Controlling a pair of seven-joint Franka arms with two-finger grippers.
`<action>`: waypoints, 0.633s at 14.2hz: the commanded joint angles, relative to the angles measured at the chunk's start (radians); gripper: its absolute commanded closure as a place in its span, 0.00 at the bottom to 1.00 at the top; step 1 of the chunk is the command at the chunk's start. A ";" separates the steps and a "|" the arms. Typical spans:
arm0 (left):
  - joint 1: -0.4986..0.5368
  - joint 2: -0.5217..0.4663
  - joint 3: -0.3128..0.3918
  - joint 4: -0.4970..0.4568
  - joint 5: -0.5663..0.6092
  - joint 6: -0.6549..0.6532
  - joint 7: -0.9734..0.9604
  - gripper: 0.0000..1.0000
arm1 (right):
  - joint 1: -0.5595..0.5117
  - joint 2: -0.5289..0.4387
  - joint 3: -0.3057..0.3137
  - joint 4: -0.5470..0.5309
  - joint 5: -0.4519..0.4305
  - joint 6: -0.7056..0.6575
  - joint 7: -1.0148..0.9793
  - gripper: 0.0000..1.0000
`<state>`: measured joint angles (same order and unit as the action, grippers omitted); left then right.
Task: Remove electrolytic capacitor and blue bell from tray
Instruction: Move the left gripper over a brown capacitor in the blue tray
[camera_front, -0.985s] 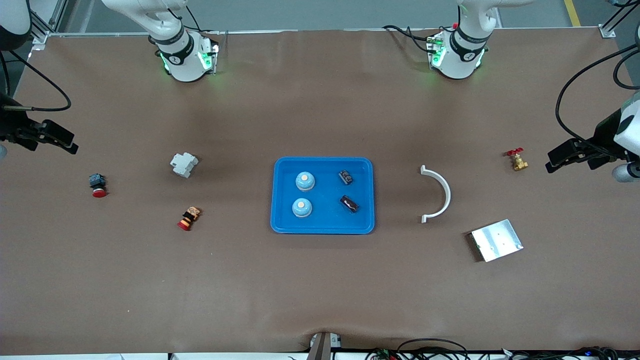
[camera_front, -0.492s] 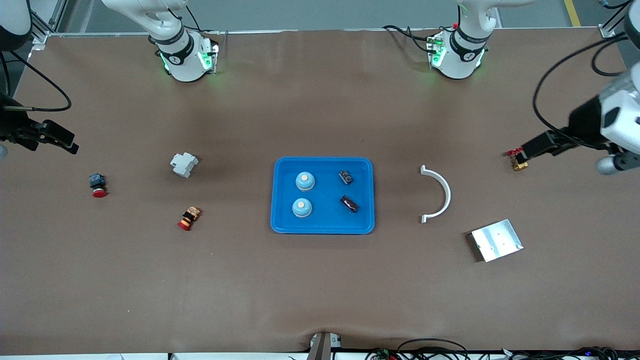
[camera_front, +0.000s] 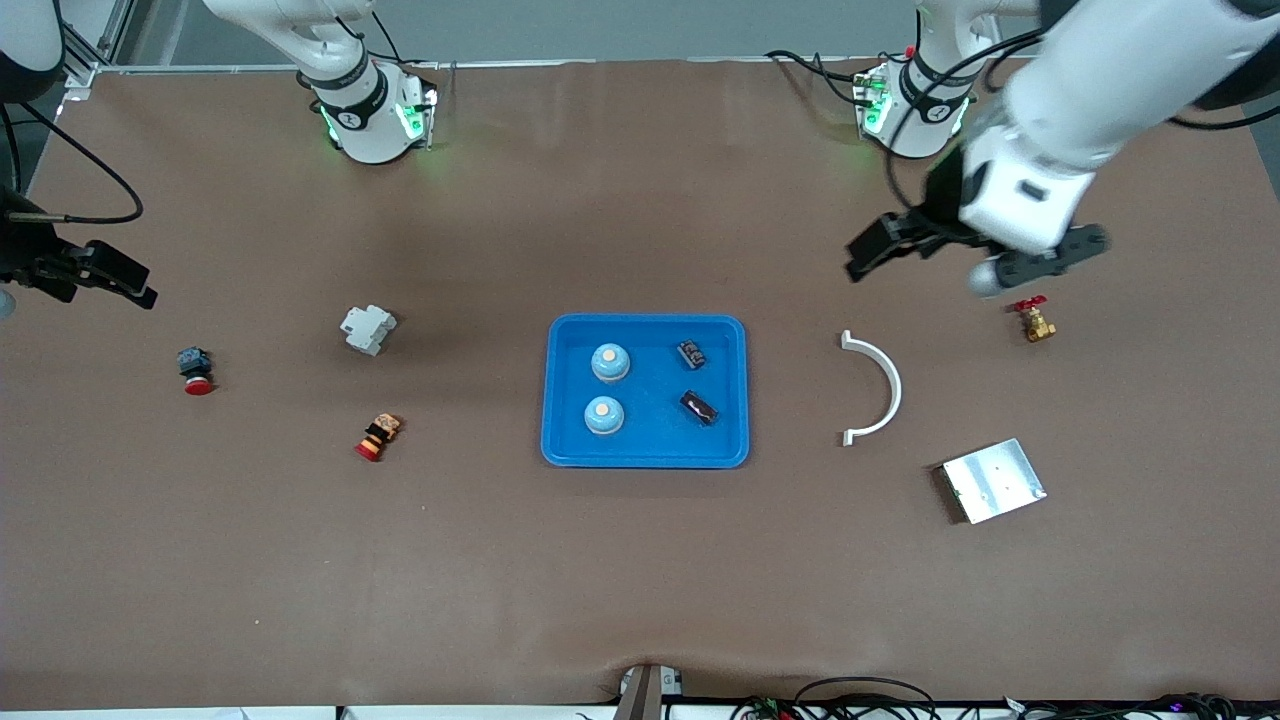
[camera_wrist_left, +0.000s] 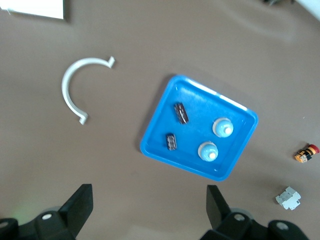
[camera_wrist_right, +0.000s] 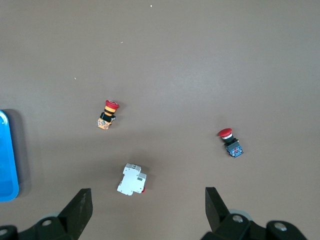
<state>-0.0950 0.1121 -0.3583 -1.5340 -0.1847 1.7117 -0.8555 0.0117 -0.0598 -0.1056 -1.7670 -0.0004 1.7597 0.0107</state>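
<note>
A blue tray (camera_front: 645, 322) lies mid-table and also shows in the left wrist view (camera_wrist_left: 197, 120). In it sit two pale blue bells (camera_front: 610, 362) (camera_front: 604, 415) and two dark capacitors (camera_front: 691, 353) (camera_front: 699, 407). The left wrist view shows the same bells (camera_wrist_left: 222, 127) (camera_wrist_left: 208, 150) and capacitors (camera_wrist_left: 181, 112) (camera_wrist_left: 171, 141). My left gripper (camera_front: 872, 248) (camera_wrist_left: 149, 200) hangs open and empty over bare table, between the tray and the left arm's base. My right gripper (camera_front: 125, 280) (camera_wrist_right: 147, 202) waits open and empty at the right arm's end of the table.
A white arc (camera_front: 880, 385), a metal plate (camera_front: 993, 480) and a brass valve (camera_front: 1035, 320) lie toward the left arm's end. A white breaker (camera_front: 368, 328) (camera_wrist_right: 132, 180) and two red push buttons (camera_front: 195, 370) (camera_front: 378, 437) lie toward the right arm's end.
My left arm has swung in from the table's edge toward the middle, passing over the brass valve. The right arm has not moved. Both grippers stay open.
</note>
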 joint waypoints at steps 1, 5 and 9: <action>-0.078 0.110 -0.002 0.029 0.042 0.048 -0.112 0.00 | -0.007 -0.015 0.009 -0.016 -0.006 0.009 0.012 0.00; -0.167 0.237 -0.002 0.026 0.160 0.141 -0.324 0.00 | -0.004 -0.015 0.009 -0.017 -0.006 0.018 0.012 0.00; -0.232 0.404 0.010 0.086 0.201 0.215 -0.486 0.00 | 0.004 -0.009 0.015 -0.026 -0.001 0.033 0.020 0.00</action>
<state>-0.2969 0.4323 -0.3582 -1.5200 -0.0259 1.9079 -1.2706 0.0135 -0.0597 -0.0976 -1.7718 -0.0004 1.7744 0.0108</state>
